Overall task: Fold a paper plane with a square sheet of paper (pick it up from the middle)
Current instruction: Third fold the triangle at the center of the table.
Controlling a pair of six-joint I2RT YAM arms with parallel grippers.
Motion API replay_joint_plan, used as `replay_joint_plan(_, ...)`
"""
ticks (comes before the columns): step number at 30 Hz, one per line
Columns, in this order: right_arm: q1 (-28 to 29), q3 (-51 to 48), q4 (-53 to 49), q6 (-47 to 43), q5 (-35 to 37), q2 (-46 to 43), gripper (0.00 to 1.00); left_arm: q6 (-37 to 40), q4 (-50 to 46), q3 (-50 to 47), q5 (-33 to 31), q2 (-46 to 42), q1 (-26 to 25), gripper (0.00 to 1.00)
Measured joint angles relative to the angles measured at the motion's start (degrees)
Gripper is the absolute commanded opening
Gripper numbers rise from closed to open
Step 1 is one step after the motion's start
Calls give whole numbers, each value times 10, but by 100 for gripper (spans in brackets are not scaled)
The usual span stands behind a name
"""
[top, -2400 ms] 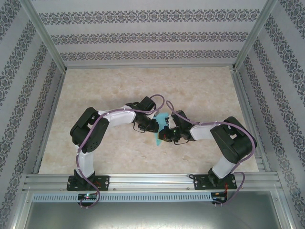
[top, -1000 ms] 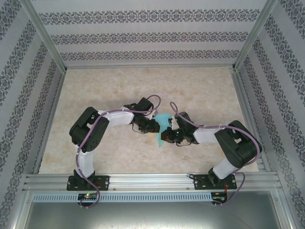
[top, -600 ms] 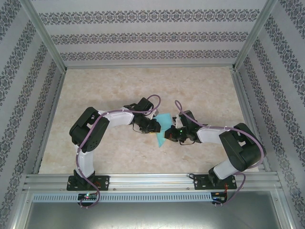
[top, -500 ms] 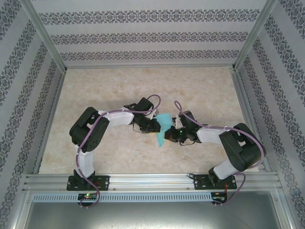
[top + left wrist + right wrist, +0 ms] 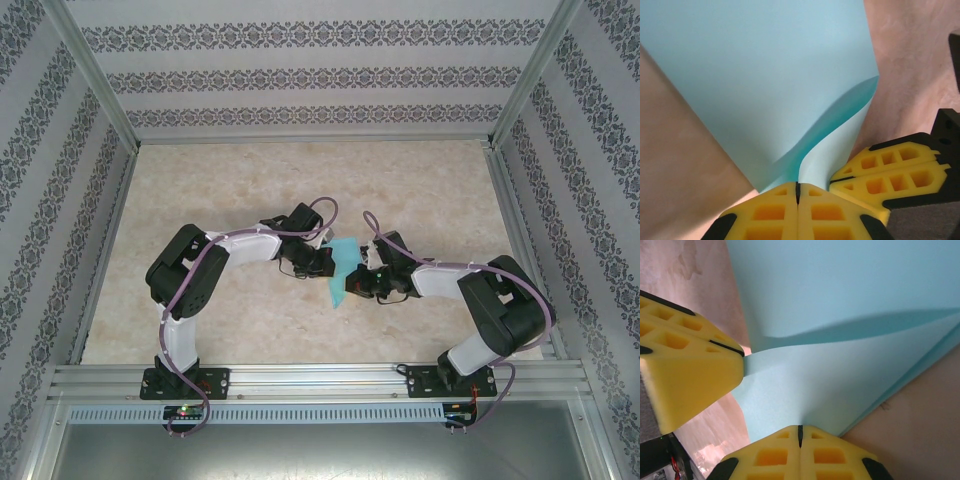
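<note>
Over the last two seconds the right arm has moved a little to the right, while the left tool has turned a little and closed. The square sheet of paper, held between them over the middle of the worktop, now looks wider at its far end than before. This probably means that the sheet is being turned or opened for a fold. It is not yet a plane, and much of the task seems to be left.

From above, the left tool and the right tool are seen to meet at the sheet, but their grip cannot be made out there. The wrist cameras show it. The left tool has its yellow pads pressed together on the edge of the sheet, and the right tool is clamped on the sheet in the same way, just beside it. These views also show that the sheet bends in a loose curve, with no sharp crease.
</note>
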Motion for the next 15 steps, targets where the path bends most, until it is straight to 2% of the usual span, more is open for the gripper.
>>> replay_joint_plan(15,-3,13,-4,-15,-1,17,0,30,-34,47,-17,32,0,5)
